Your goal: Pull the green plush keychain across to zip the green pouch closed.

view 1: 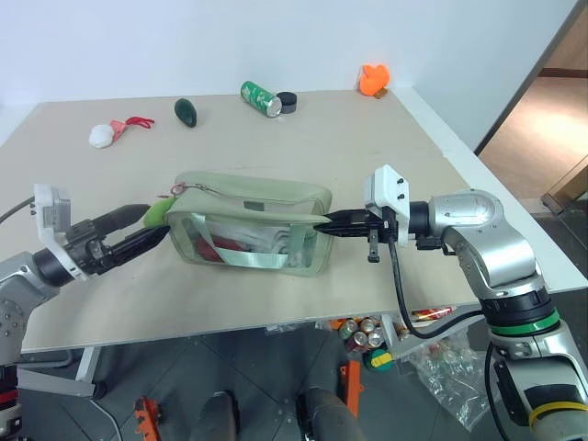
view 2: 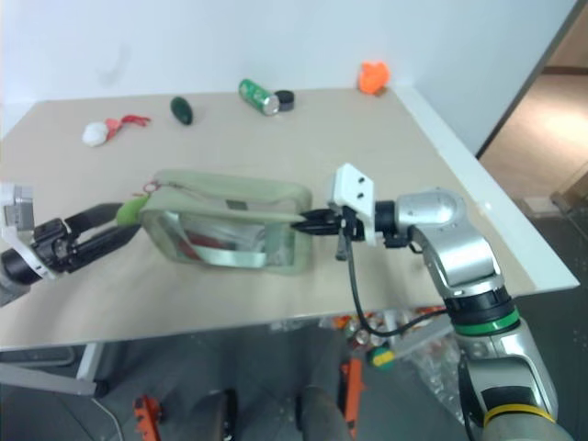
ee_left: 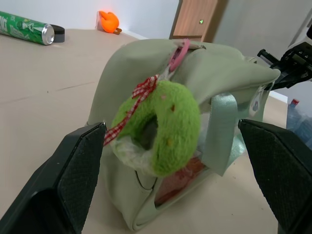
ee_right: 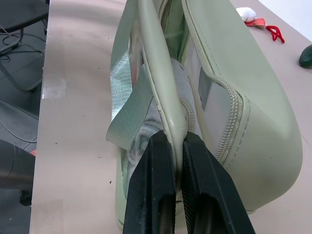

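Note:
The green pouch point(view 1: 246, 223) stands upright in the middle of the table, clear panel facing me. At its left end hangs the green plush keychain point(ee_left: 165, 127), a fuzzy bright-green ring on a red checked cord. My left gripper point(view 1: 154, 223) is open at that end, and its fingers point(ee_left: 73, 180) stand wide on either side of the ring without touching it. My right gripper point(view 1: 326, 223) is shut on the pouch's right end; in the right wrist view its fingers point(ee_right: 156, 185) pinch the seam of the pouch point(ee_right: 243, 97).
At the back of the table point(view 1: 276, 317) lie a white pom-pom point(view 1: 101, 136) with red cord, a dark green oval plush point(view 1: 186, 112), a green can point(view 1: 261, 99) beside a black cap point(view 1: 287, 101), and an orange toy point(view 1: 372, 79). The table's front edge is close below the pouch.

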You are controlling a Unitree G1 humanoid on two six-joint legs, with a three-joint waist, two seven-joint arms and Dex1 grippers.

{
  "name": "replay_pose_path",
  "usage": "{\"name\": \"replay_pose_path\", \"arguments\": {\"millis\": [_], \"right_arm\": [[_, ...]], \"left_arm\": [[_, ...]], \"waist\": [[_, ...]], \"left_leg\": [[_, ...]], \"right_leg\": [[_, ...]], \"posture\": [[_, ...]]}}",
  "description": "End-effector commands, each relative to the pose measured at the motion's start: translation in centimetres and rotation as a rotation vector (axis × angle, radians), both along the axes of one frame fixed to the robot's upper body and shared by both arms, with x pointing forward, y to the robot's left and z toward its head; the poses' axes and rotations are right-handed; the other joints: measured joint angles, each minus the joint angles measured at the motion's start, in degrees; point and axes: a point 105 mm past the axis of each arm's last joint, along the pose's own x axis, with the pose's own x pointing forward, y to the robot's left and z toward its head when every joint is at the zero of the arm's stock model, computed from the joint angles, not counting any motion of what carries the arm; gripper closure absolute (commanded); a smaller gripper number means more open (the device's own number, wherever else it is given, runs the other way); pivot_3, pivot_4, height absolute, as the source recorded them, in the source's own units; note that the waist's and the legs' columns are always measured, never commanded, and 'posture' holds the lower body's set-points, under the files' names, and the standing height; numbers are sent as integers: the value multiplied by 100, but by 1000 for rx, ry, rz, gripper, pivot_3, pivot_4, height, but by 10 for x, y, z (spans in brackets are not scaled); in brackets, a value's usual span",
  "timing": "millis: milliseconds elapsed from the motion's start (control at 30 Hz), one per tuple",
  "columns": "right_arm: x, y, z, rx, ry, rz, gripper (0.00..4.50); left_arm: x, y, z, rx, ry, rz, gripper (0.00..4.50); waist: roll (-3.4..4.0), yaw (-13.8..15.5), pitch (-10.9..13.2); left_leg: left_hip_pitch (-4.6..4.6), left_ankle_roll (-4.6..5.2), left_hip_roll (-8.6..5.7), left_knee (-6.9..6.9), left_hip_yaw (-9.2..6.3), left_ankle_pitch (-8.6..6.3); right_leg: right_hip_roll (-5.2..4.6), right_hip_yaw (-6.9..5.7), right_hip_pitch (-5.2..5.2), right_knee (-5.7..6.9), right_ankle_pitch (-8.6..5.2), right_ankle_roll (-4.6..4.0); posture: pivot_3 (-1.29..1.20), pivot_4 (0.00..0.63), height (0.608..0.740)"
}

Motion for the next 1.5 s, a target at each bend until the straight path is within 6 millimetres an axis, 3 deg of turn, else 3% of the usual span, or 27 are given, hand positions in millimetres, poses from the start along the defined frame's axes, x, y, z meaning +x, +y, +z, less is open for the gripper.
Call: {"name": "replay_pose_path", "arguments": {"millis": [33, 200, 433, 600, 733, 900, 1100, 1167, 1300, 1500], "right_arm": [[-4, 2, -5, -28, 6, 7, 4500], [-3, 1, -5, -31, 4, 2, 4500], [-3, 0, -6, -40, 5, -2, 4500], [-1, 1, -6, -46, 3, 2, 4500], [0, 2, -6, -49, 1, 6, 4500], [1, 3, -6, -50, -3, 9, 4500], [0, 3, -5, -49, -10, 5, 4500], [0, 3, -5, -47, -12, -1, 4500], [-1, 1, -6, -45, -12, -8, 4500], [0, 1, -6, -43, -12, -9, 4500]], "left_arm": [[3, -2, 8, 3, -40, -3, 530], [4, -4, 12, -24, -56, -17, 2218], [1, 10, 21, -58, -83, 26, 4486], [2, 17, 32, -110, -123, 55, 4486], [4, 12, 44, -133, -169, 49, 4486], [8, -30, 62, -72, -245, -74, 4486], [4, -72, 58, 72, -273, -214, 4486], [4, -73, 53, 102, -260, -214, 4486], [8, -54, 45, 106, -225, -148, 4486], [9, -38, 49, 71, -210, -103, 4486]], "waist": [[0, 0, 0], [0, 0, 0], [0, 0, 0], [-1, 2, 0], [-1, 2, -1], [-5, 6, -3], [-5, -3, -3], [-5, -2, -3], [-5, -3, -3], [-5, -3, -3]], "left_leg": [[0, 0, 0, 0, 1, 0], [0, 0, 0, -2, 0, 0], [0, 0, 0, -2, 0, 0], [0, 0, 0, -2, 1, 0], [0, 0, 0, -2, 0, 0], [0, -1, -1, -1, -1, 1], [2, -1, 0, -4, 3, 0], [5, -1, 0, -10, 2, 0], [5, 0, 1, -11, 1, 0], [6, 0, 0, -10, 1, 0]], "right_leg": [[0, 1, 0, 0, 0, 0], [1, 0, 0, 0, 0, 1], [1, 1, 0, 0, -1, 0], [0, 1, 0, 0, -1, 1], [0, 1, 0, 0, -1, 1], [1, 0, 3, 0, 3, 7], [9, 9, 1, -1, 13, 26], [11, 11, 1, -1, 12, 24], [12, 13, 1, -1, 12, 23], [11, 12, 1, -1, 1, 6]], "posture": [[0, 150, 740], [0, 150, 740], [0, 150, 740], [0, 150, 740], [0, 150, 740], [0, 150, 740], [0, 150, 740], [0, 150, 740], [0, 150, 740], [0, 150, 740]]}}
